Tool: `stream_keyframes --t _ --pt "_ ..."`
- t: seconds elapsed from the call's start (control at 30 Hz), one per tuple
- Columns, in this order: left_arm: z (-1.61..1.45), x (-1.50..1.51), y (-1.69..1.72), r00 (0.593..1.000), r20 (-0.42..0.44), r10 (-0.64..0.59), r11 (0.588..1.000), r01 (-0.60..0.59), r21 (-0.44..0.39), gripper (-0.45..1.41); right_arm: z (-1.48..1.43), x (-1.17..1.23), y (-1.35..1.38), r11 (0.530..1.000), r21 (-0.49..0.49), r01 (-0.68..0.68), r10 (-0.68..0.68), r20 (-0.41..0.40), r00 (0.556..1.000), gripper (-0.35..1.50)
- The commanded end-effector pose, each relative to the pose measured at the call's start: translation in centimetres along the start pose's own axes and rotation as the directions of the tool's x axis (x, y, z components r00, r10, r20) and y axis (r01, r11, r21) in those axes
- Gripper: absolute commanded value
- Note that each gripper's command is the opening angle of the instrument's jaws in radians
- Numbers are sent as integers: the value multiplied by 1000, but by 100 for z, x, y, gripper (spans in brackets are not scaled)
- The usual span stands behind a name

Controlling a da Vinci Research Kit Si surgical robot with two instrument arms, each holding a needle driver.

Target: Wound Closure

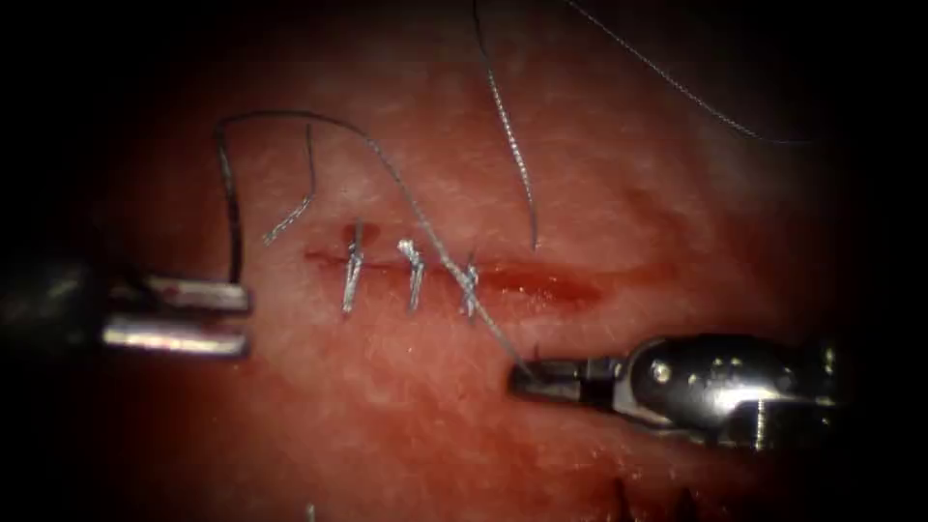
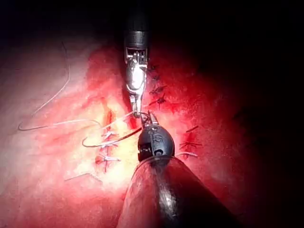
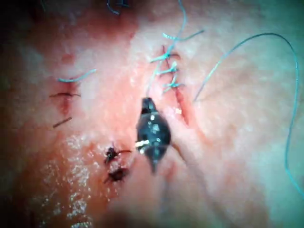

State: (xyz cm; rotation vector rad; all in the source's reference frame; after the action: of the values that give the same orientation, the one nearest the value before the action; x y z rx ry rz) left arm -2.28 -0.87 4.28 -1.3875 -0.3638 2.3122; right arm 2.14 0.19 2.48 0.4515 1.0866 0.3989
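While the cut lay partly closed: three stitches [image 1: 414, 273] crossed the cut [image 1: 541, 282] in the tissue [image 1: 406, 425], and the stretch to their right gaped open with red fluid [image 1: 565, 288] in it.
Left tool [image 1: 242, 319]: came in from the left, level with the cut's left end; its two jaws stood apart with a dark gap between them.
Arch of thread: over the tissue left of the stitches; one end came down to the tip of the left tool's upper jaw, and I could not tell whether it was gripped there. The left wrist view showed the same curve [image 2: 109, 140] beside the stitches.
Right tool [image 1: 522, 377]: lay on the near side of the cut below the third stitch, jaws clamped on the thread.
Thread [image 1: 406, 198]: ran from the arch's far end down past the third stitch into the right tool's jaws.
Cut end of thread [image 1: 290, 217]: lay just left of the first stitch.
Loose strand [image 1: 512, 145]: hung down toward the open stretch of the cut.
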Motion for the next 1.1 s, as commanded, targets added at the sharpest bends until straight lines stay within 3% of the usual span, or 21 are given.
stream_keyframes --t 0.03,0.2,0.37,0.4,0.43,0.5,0.57,0.83,1.1 --pt "5 -9 7 1000 1 -2 1000 2 -3 -45 5 9 -27 999 29 -18 19 -27 999 -35" --pt "7 -14 6 1000 1 1 1000 -1 -1 -45 -4 48 -58 997 68 -41 45 -64 997 -35" --pt "6 -12 7 1000 2 0 1000 0 0 -45 -6 67 -67 997 77 2 4 -80 997 -35" --pt "6 -12 8 1000 2 -1 1000 1 0 -45 -5 67 -65 997 68 42 -36 -81 996 -13" --pt "5 -11 8 1000 2 -1 1000 1 -1 -45 -4 66 -63 998 48 46 -42 -76 996 29" --pt "3 -10 7 1000 2 -2 1000 2 -2 -45 -3 60 -54 997 -4 78 -78 -63 995 96" --pt "0 -10 6 1000 3 -3 1000 3 -5 -45 -3 53 -43 994 -38 99 -101 -51 994 114" --pt "-14 -8 1 1000 9 -13 1000 12 10 -45 6 7 1 980 -121 156 -158 -14 987 119" --pt "-14 -9 -1 1000 4 -17 1000 17 21 -45 26 -26 22 970 -154 188 -182 53 982 113"
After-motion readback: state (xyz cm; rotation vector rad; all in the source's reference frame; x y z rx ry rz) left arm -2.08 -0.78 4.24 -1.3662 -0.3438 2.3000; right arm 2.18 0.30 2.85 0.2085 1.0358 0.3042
